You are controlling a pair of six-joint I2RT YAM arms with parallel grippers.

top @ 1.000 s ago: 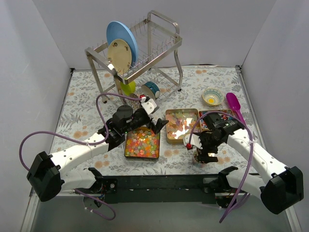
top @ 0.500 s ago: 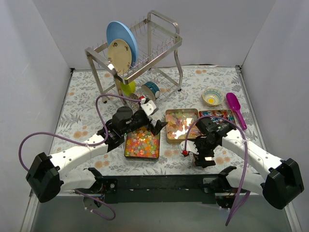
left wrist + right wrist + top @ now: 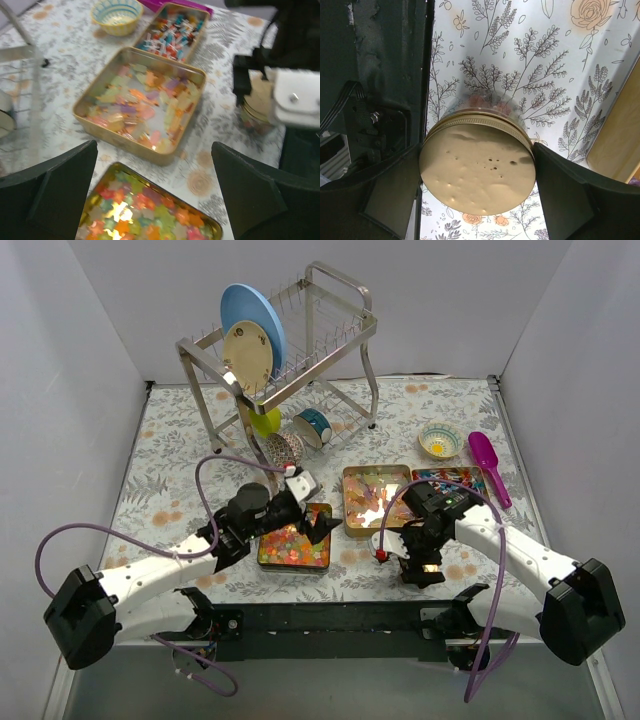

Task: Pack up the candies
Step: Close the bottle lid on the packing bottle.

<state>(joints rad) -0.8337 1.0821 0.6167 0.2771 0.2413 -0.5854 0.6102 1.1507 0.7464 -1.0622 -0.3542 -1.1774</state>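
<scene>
Three open tins hold the candies. The nearest tin (image 3: 295, 540) (image 3: 145, 215) has small red, orange and yellow bits. The middle tin (image 3: 375, 498) (image 3: 140, 105) holds translucent gummies, and the far tin (image 3: 452, 480) (image 3: 172, 35) holds red-blue-white wrapped pieces. My left gripper (image 3: 312, 517) (image 3: 155, 200) hangs open over the far end of the nearest tin, nothing between its fingers. My right gripper (image 3: 421, 565) (image 3: 477, 155) points down over a glass jar with a gold lid (image 3: 477, 162) (image 3: 255, 112). Its fingers press on both sides of the lid. Some candies show through the glass.
A metal dish rack (image 3: 290, 350) with a blue plate (image 3: 255, 315) stands at the back. Below it are a patterned cup (image 3: 284, 448) and a teal cup (image 3: 313, 426). A small bowl (image 3: 439, 441) and a purple scoop (image 3: 488, 462) lie at the back right.
My left arm has drawn back toward the near edge, its open gripper now over the nearest tin. My right arm has shifted slightly around the jar, which stays in place.
</scene>
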